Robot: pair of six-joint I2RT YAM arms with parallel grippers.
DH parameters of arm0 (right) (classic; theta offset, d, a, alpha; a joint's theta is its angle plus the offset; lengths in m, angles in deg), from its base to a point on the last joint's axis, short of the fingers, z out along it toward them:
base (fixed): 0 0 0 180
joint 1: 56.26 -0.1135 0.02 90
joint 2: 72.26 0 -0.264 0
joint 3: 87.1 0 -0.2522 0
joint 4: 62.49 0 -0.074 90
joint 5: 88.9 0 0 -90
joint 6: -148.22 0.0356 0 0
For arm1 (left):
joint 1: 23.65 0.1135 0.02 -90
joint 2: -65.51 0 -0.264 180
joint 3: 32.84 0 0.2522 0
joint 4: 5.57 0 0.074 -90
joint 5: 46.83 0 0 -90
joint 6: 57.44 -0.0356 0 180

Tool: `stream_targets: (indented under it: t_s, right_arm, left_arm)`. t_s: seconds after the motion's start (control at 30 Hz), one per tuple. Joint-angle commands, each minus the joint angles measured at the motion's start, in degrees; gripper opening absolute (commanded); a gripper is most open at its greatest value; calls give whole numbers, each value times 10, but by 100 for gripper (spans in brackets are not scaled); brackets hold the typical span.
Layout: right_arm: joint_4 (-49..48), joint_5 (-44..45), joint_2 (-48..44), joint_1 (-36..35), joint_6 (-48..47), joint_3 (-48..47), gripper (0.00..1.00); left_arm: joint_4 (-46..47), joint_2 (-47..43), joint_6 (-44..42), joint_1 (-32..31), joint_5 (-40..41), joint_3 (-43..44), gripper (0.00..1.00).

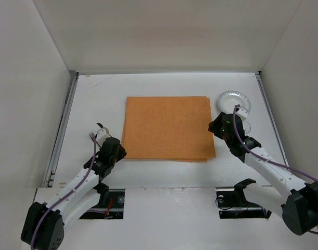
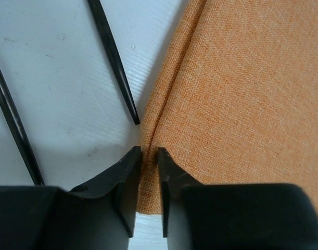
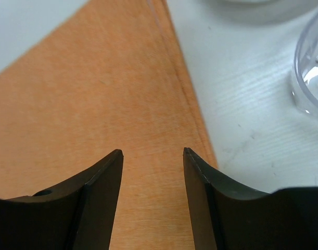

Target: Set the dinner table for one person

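Note:
The dinner table (image 1: 164,86) is a white tabletop with an orange cloth mat (image 1: 168,127) lying flat in its middle. My left gripper (image 1: 118,152) is at the mat's near left corner. In the left wrist view its jaws (image 2: 150,151) are nearly closed, empty at the mat's edge (image 2: 148,172). My right gripper (image 1: 215,127) is over the mat's right edge. In the right wrist view it (image 3: 152,152) is open and empty above the mat (image 3: 96,104).
A white plate (image 1: 234,99) sits right of the mat at the back, with a clear glass (image 3: 312,73) just in front of it. Two thin black utensil handles (image 2: 114,57) lie left of the mat. Metal rails (image 1: 62,130) run along the table's sides.

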State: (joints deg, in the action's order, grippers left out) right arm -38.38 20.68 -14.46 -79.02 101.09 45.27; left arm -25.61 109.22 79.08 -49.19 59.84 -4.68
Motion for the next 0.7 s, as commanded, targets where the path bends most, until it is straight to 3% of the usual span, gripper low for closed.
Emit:
stream_targets:
  t_s: [0.0,0.13,0.23,0.3,0.43,0.57,0.67]
  right_arm:
    - [11,8,-26,5,-17,-50,56]
    - [0,4,-16,52,-31,-95,46]
    - [-13,-11,16,100,-43,-137,23]
    - [-17,-30,34,134,-44,-156,16]
    - [-86,-75,73,215,-31,-165,18]
    - [-104,-89,118,291,-14,-175,39]
    - [-70,-47,103,304,-32,-174,41]
  left_arm:
    - [-25,-2,6,-8,-1,18,20]
    - [-41,-41,1,-15,29,36,33]
    - [-40,-74,-8,-23,76,50,39]
    - [-31,-84,-19,-28,96,63,42]
    - [39,-76,-44,-44,107,74,44]
    - [129,-28,-51,-83,77,78,45]
    - [196,30,-60,-116,52,79,45]
